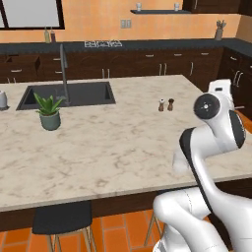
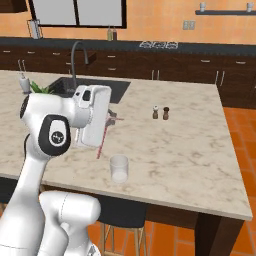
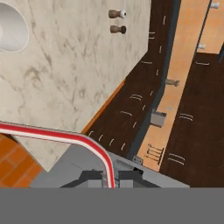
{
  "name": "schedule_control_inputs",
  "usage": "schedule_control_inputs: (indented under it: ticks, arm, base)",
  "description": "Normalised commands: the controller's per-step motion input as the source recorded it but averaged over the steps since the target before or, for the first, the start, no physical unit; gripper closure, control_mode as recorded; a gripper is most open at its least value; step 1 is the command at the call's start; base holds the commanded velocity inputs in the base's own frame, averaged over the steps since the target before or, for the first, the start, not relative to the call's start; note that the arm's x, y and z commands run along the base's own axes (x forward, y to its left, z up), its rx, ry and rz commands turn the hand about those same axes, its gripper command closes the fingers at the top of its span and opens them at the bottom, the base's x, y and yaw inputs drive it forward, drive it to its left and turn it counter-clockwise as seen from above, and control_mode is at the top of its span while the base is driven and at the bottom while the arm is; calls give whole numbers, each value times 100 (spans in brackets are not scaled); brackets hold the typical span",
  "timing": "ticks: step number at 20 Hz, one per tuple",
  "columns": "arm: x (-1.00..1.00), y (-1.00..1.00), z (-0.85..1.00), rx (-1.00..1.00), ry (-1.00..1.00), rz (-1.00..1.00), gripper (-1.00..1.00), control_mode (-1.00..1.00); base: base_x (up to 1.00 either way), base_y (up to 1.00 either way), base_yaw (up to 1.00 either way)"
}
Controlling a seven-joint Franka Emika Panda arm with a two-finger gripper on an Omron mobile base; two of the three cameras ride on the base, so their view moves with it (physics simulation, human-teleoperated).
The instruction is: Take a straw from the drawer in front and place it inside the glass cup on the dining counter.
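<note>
Straw (image 2: 103, 139) — thin pink-red stick, clamped between the fingertips of the gripper (image 3: 111, 179). In the right base view it hangs slanted below the white hand, over the dining counter (image 2: 190, 145), its lower end up and to the left of the glass cup (image 2: 119, 168) and clear of it. In the hand view it (image 3: 65, 138) runs out from between the dark tips and bends away to the left edge as a red band with pale borders.

Glass cup — clear tumbler, upright on the marble top near its front edge; in the hand view its round rim (image 3: 11, 28) sits at the upper left corner.

Dining counter — beige, brown-veined island (image 1: 123, 142) with a dark sink (image 1: 74, 94) and a tall faucet (image 1: 63, 69).

Also on the top — salt and pepper shakers (image 2: 160, 113), side by side, well apart from the cup; a potted plant (image 1: 49, 112) just in front of the sink.

Stool (image 1: 63, 219) — dark seat, tucked under the island's front edge.
</note>
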Motion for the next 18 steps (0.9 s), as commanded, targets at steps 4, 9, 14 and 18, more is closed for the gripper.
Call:
schedule_control_inputs:
  ticks: [4,9,14,18]
  arm:
    - [29,0,-20,0,0,4,100,-100]
    - [15,0,-24,0,0,4,100,-100]
    - [15,0,-28,0,1,3,100,-100]
    - [31,0,-27,0,2,4,100,-100]
  base:
    - [0,0,0]
    - [0,0,0]
    - [0,0,0]
    - [0,0,0]
